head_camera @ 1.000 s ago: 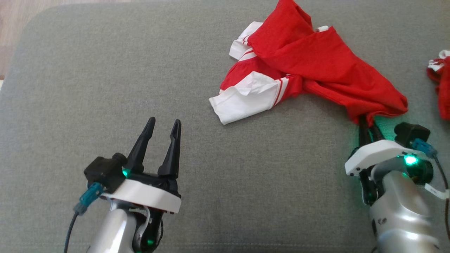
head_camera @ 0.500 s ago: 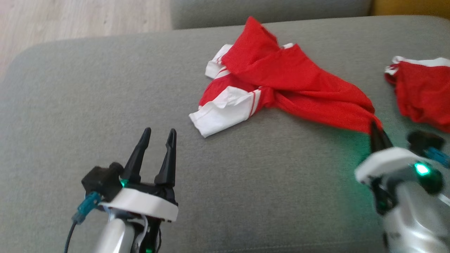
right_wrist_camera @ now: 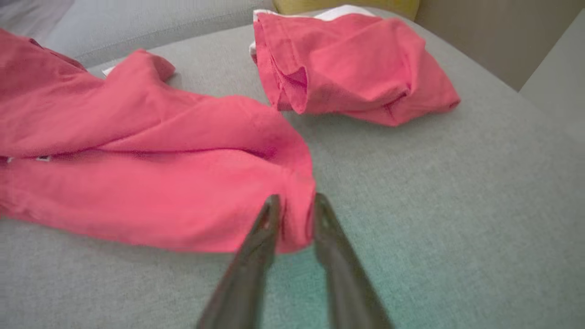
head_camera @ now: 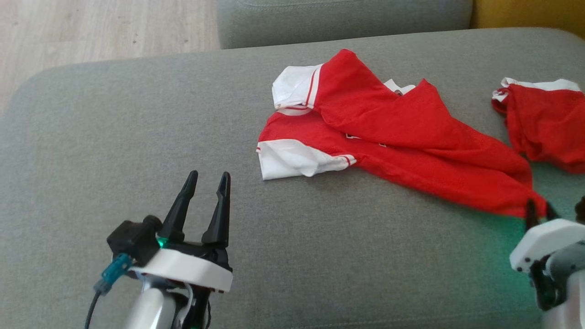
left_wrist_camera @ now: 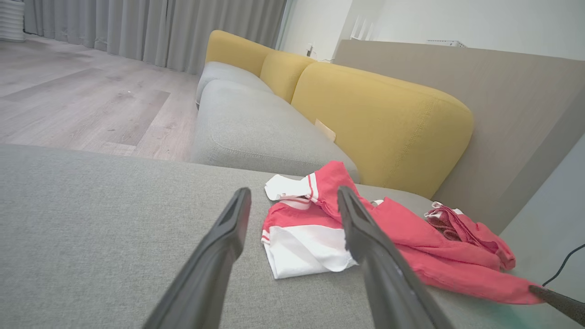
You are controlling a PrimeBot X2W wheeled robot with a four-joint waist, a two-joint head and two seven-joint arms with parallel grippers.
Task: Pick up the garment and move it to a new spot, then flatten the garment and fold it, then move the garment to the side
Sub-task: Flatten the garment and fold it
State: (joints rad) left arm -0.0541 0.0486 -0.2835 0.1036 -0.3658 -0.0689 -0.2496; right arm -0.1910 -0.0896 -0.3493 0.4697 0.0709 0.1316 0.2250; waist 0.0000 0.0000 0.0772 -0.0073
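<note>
The garment (head_camera: pixel 393 141) is a red shirt with white sleeves, stretched out across the grey sofa cushion (head_camera: pixel 114 137). Its white sleeves lie at the left end (left_wrist_camera: pixel 301 246), its red hem at the right. My right gripper (head_camera: pixel 538 211) is opening at the hem corner at the lower right; the right wrist view has red cloth (right_wrist_camera: pixel 137 183) between the two fingers (right_wrist_camera: pixel 295 201). At the lower left my left gripper (head_camera: pixel 208 176) stands open with nothing in it, a good way left of the white sleeves (left_wrist_camera: pixel 295 192).
A second crumpled red garment (head_camera: pixel 544 123) lies at the right edge of the cushion (right_wrist_camera: pixel 356 68). Behind are another grey seat cushion (left_wrist_camera: pixel 256 132) and yellow backrests (left_wrist_camera: pixel 379 119). Wooden floor (head_camera: pixel 91 27) runs beyond the cushion's left and far edge.
The head camera has tilted up. My right gripper has closed on the hem and pulled it back and right, stretching the bunched garment out. My left gripper has stayed still.
</note>
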